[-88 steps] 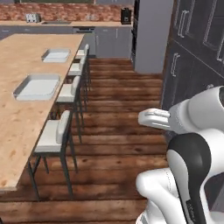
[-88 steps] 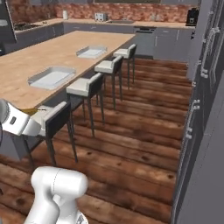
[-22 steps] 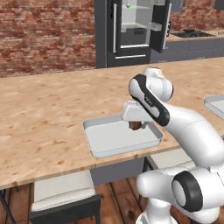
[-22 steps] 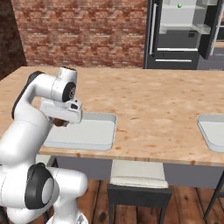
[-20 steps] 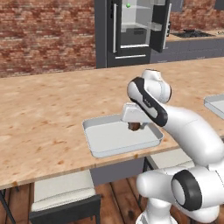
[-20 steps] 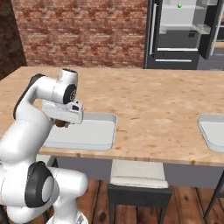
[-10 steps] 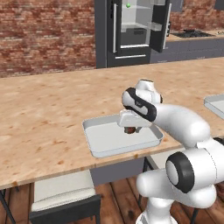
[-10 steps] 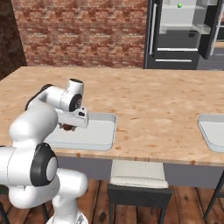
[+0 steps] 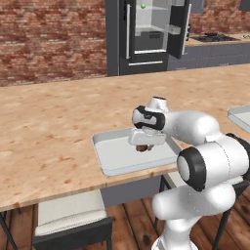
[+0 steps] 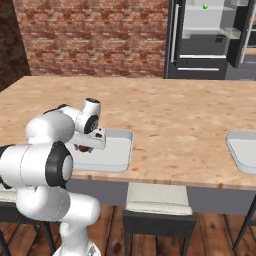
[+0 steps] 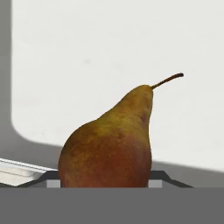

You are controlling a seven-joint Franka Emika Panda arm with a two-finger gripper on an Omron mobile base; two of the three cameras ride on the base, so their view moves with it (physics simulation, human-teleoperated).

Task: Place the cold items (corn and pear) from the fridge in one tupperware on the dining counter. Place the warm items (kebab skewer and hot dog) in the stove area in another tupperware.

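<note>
The pear [image 11: 109, 148], brown-red with a thin stem, sits between my jaws just above the white floor of a tupperware [image 9: 114, 157]. My gripper [image 9: 142, 145] is shut on the pear [image 9: 142, 148] and hangs low inside the tupperware's right half, on the dining counter [image 9: 49, 127]. From the other side, the gripper [image 10: 86, 146] and pear [image 10: 82, 148] are over the left part of the same tupperware [image 10: 114, 150]. The fridge [image 9: 151, 34] stands open behind the counter, with a green spot of corn [image 9: 143, 6] on its top shelf.
A second tupperware [image 10: 242, 150] lies on the counter to the right. Cushioned stools [image 10: 157, 200] stand under the counter's near edge. A stove [image 9: 215, 37] sits on the dark cabinets at the back right.
The hand has dropped lower into the tupperware with the pear still in it, and the arm has folded closer to the counter. The counter and trays have stayed put over the last second.
</note>
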